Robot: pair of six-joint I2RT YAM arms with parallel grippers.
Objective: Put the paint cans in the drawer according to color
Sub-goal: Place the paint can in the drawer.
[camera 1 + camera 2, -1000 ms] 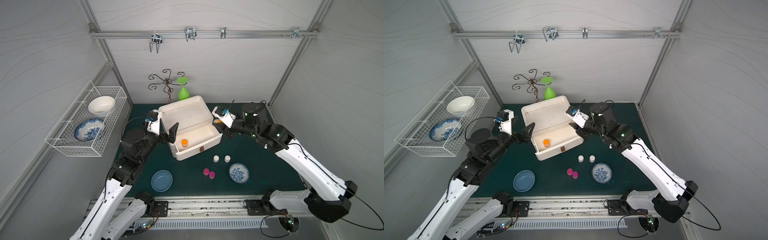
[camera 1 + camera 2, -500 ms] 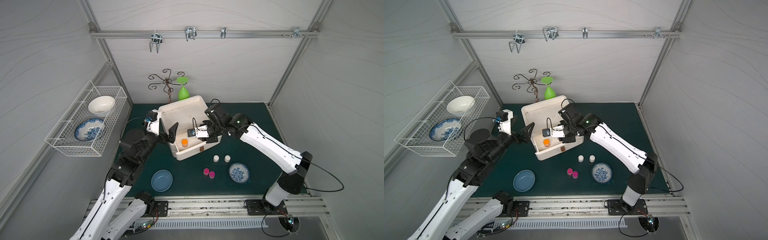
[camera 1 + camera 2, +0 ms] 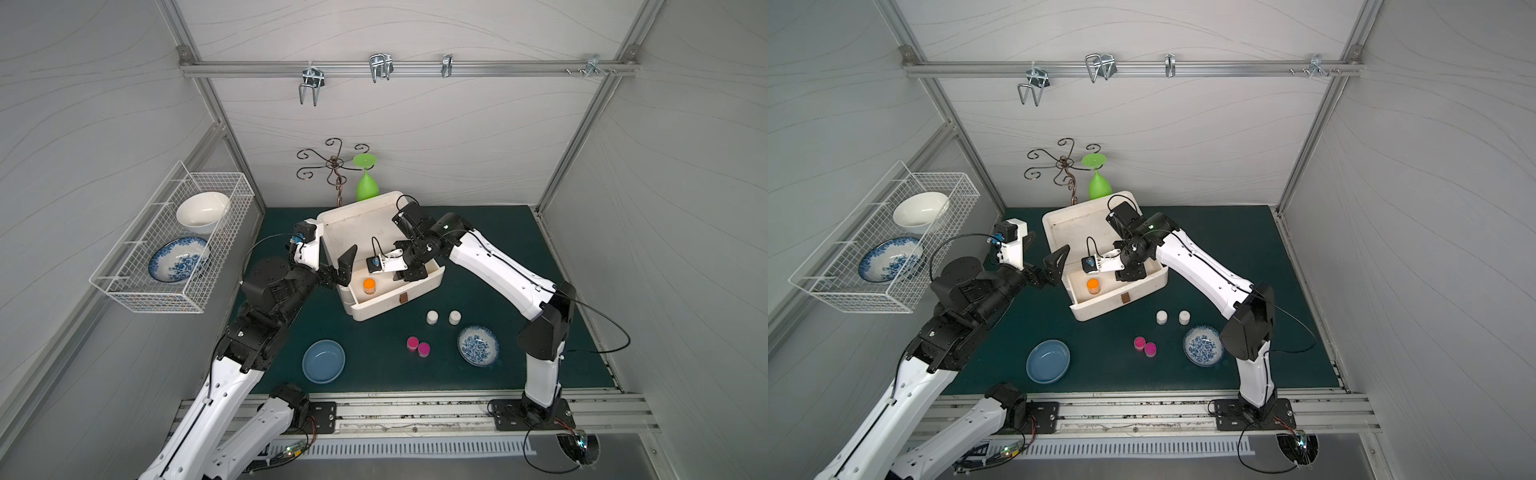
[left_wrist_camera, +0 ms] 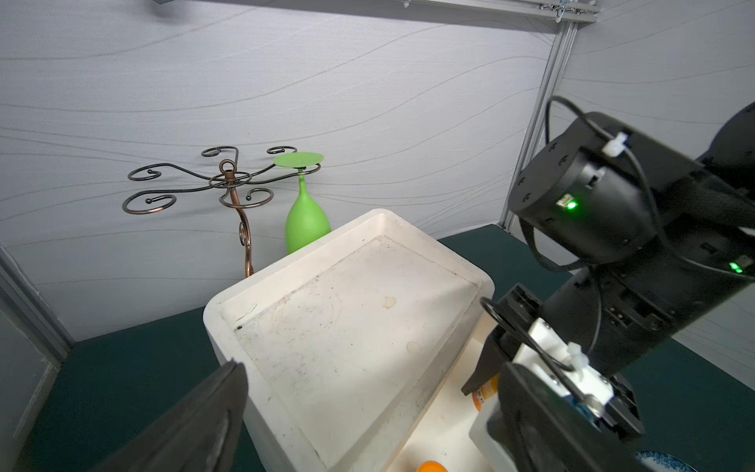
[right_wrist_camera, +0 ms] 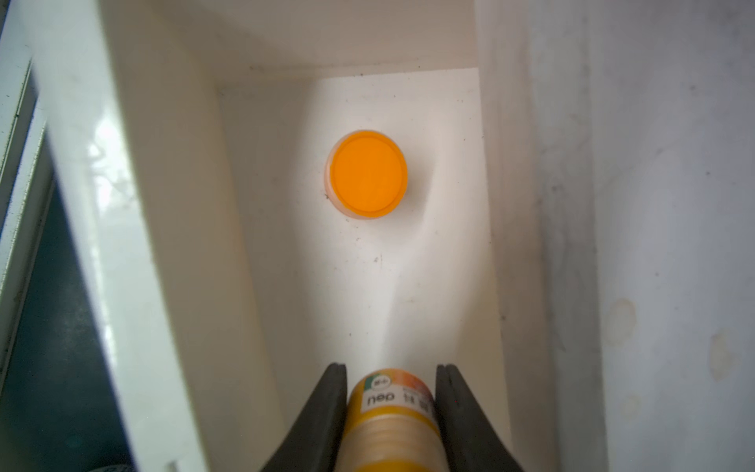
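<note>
Fingers of the right hand press on both sides of the held orange can, pinching it with its printed label showing in the right wrist view. The hand reaches down into the open drawer, which is pulled out of the front of a white box on the dark green table. Whether the held orange can touches the drawer floor cannot be told.

Further along the same drawer, apart from the hand, the standing orange can rests upright on the drawer floor with its round lid up; it shows in both top views.

The left hand hovers just beside the left side of the box, its fingers spread wide and holding nothing.

On the table in front of the drawer, two white cans stand side by side. Nearer the front edge, two pink cans stand touching or nearly so. A patterned bowl sits just beside them to the right, and a blue bowl sits well apart to the left. An upturned green glass hangs on a curly metal stand behind the box.
</note>
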